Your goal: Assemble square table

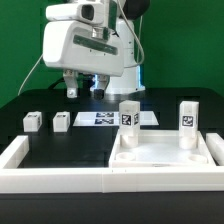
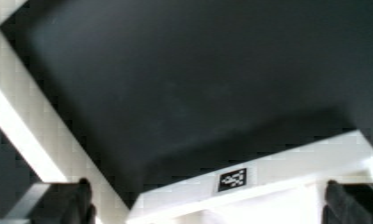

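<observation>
The square table's white slab lies at the front on the exterior view's right, against the border wall. Two white legs stand upright on its far corners, one on the left and one on the right. Two more legs lie loose on the black table at the left. My gripper hangs open and empty at the back, above the marker board and well away from all legs. In the wrist view my gripper frames a white tagged edge, apparently the slab, far below the fingers.
The marker board lies flat behind the slab, under the gripper. A long low white border wall runs along the front and up the left side; the border wall also crosses the wrist view as a slanted strip.
</observation>
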Motion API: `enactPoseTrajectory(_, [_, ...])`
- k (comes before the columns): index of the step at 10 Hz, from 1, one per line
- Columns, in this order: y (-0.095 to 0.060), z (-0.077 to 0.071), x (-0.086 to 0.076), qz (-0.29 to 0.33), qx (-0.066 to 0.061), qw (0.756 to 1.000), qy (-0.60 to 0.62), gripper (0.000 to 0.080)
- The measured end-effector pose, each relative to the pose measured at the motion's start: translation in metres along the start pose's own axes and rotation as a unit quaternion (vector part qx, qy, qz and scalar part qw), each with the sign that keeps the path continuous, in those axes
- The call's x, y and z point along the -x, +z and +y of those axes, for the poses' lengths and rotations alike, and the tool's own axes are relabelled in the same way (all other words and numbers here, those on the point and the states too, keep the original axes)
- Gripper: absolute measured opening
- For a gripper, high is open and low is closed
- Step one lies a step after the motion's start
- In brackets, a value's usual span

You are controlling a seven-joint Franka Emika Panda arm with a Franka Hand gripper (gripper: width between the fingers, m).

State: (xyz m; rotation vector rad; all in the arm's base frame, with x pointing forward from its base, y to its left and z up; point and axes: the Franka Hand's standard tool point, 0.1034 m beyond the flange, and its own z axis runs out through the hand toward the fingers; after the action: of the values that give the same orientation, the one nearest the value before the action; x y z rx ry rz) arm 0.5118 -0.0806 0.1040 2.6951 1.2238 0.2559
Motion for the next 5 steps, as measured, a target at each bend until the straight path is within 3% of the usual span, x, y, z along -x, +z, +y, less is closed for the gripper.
enactPoseTrajectory(5, [0.006, -0.006, 0.029, -0.030, -0.044, 0.973, 0.223, 0.0649])
